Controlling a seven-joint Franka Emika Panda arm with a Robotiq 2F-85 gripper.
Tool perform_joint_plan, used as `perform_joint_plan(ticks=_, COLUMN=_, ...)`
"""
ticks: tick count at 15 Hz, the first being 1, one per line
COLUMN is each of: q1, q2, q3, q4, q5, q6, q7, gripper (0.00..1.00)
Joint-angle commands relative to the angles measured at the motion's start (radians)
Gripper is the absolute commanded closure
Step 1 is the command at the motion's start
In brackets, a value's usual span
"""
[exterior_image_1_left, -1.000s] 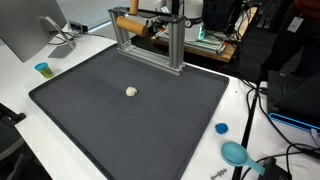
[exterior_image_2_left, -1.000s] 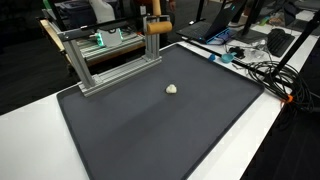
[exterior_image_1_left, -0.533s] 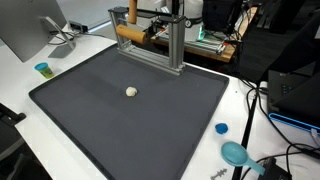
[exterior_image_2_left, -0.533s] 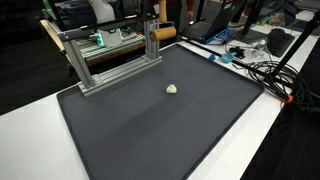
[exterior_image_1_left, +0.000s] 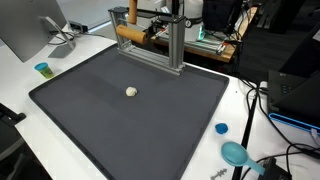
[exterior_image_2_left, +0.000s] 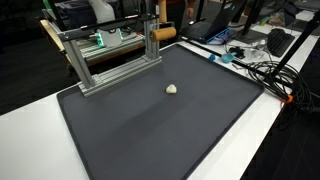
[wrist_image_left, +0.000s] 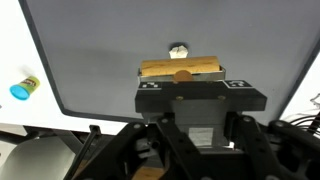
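Observation:
My gripper (wrist_image_left: 181, 80) is shut on a short wooden rod (wrist_image_left: 180, 67) that lies crosswise in front of it. In both exterior views the rod (exterior_image_1_left: 130, 32) (exterior_image_2_left: 164, 33) hangs at the aluminium frame (exterior_image_1_left: 150, 56) (exterior_image_2_left: 110, 62) at the far edge of the black mat (exterior_image_1_left: 120, 125) (exterior_image_2_left: 170, 135), with the gripper (exterior_image_1_left: 154, 30) above it, out of view. A small white lump (exterior_image_1_left: 131, 91) (exterior_image_2_left: 172, 89) (wrist_image_left: 179, 47) lies alone on the mat, well in front of the frame and apart from the rod. The fingertips themselves are hidden behind the gripper body.
A small blue cup (exterior_image_1_left: 42, 69) (wrist_image_left: 24, 87) stands off the mat near a monitor (exterior_image_1_left: 25, 30). A blue cap (exterior_image_1_left: 221, 128) and a teal scoop (exterior_image_1_left: 235, 153) lie on the white table. Cables (exterior_image_2_left: 262, 68) and equipment crowd the table's side and back.
A second ago the rod sat slightly higher at the frame; it has come down and forward a little. Over the last half second nothing moved.

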Motion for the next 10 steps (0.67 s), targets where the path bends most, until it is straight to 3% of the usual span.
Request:
perform_joint_plan(ticks=1, q1=-0.002, q2=0.109, q3=-0.033, q4=0.065, q5=0.028, q6=0.075, q7=0.054, gripper=0.78)
perform_joint_plan(ticks=3, q1=0.003, q2=0.202, q3=-0.061, q4=0.114, q5=0.072, q6=0.14, q7=0.046, gripper=0.78)
perform_joint_plan(ticks=6, q1=0.006, q2=0.35, q3=-0.089, q4=0.213, q5=0.132, q6=0.143, q7=0.029, gripper=0.78)
perform_joint_plan(ticks=10, q1=0.008, q2=0.516, q3=-0.1, q4=0.323, q5=0.093, q6=0.103, q7=0.098, gripper=0.78)
